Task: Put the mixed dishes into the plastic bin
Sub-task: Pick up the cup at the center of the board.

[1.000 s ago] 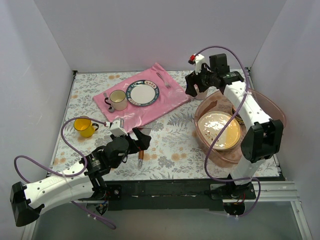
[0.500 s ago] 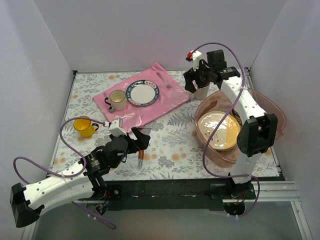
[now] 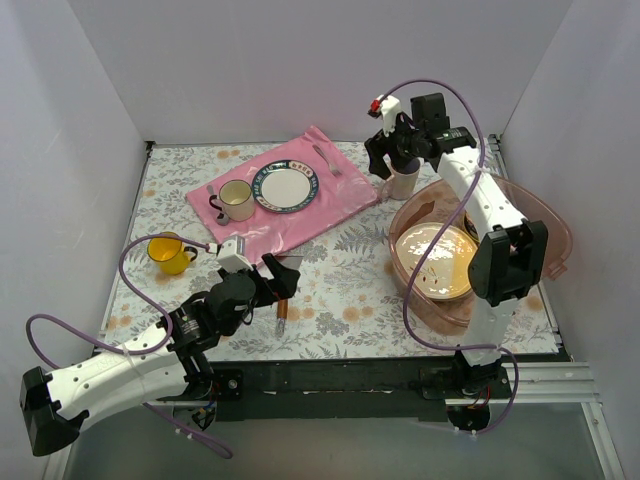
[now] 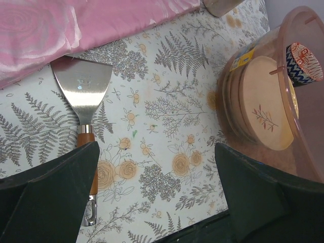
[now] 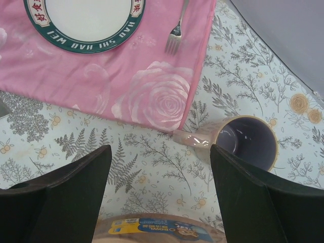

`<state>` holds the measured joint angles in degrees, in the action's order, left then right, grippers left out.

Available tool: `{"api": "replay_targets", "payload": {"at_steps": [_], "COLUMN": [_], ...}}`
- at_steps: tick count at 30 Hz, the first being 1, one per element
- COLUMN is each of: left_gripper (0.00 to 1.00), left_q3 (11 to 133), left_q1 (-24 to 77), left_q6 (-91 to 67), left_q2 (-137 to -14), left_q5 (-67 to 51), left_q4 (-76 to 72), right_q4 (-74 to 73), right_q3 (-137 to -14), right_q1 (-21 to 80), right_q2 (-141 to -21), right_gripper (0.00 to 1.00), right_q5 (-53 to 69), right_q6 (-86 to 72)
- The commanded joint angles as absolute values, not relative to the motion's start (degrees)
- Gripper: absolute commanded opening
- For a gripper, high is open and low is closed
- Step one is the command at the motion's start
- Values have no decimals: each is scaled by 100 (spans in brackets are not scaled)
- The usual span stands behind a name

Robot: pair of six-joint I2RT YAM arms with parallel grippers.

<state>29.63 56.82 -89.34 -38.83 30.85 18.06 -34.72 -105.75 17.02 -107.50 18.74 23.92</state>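
Plain pale walls close in a table [image 3: 350, 290] spread with a flowered cloth. Nearest, on the left, the left gripper [image 3: 277, 280] hangs over a spatula [image 3: 283, 300], jaws wide apart and empty. The yellow mug [image 3: 170, 253] stands further left, well apart from it and not yet collected. On the right, the plastic bin [image 3: 550, 215] holds a stack of plates [image 3: 437, 262] and a small patterned bowl [image 4: 304, 63]. Further back lies the pink mat [image 3: 300, 215].

At the far right, just beyond the bin's far rim, the pinkish mug [image 5: 248, 142] stands upright. The right gripper [image 5: 159, 197] hovers above it, jaws apart, holding nothing.

The step in hand looks like picking up this mug. In the wrist view it sits off-centre, close to one finger, with its handle pointing toward the mat. The gripper should slide across until the cup lies squarely between the fingers. It should come down clear of the handle, close gently, lift above the rim and set the mug beside the plates.
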Motion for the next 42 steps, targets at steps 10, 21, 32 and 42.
{"api": "replay_targets", "payload": {"at_steps": [10,21,32,42], "left_gripper": [98,98,98,98], "left_q3": [3076,3085,3094,3103], "left_q1": [5625,5599,5581,5572], "left_q6": [-8903,-8903,-8912,-8912], "left_q2": [-3850,-3911,-3850,-3929], "left_q5": [3120,3111,3120,3111], "left_q4": [1960,1942,2021,2004], "right_q4": [-3349,-3217,-3041,-3094], "right_q3": [-11179,-11434,-11505,-11584], "right_q1": [1740,1723,1723,1600], "right_q2": [-11135,-11390,-11900,-12436], "right_gripper": [86,86,74,57], "right_q5": [1626,1372,362,35], "right_q6": [2549,2567,2400,2189]}}
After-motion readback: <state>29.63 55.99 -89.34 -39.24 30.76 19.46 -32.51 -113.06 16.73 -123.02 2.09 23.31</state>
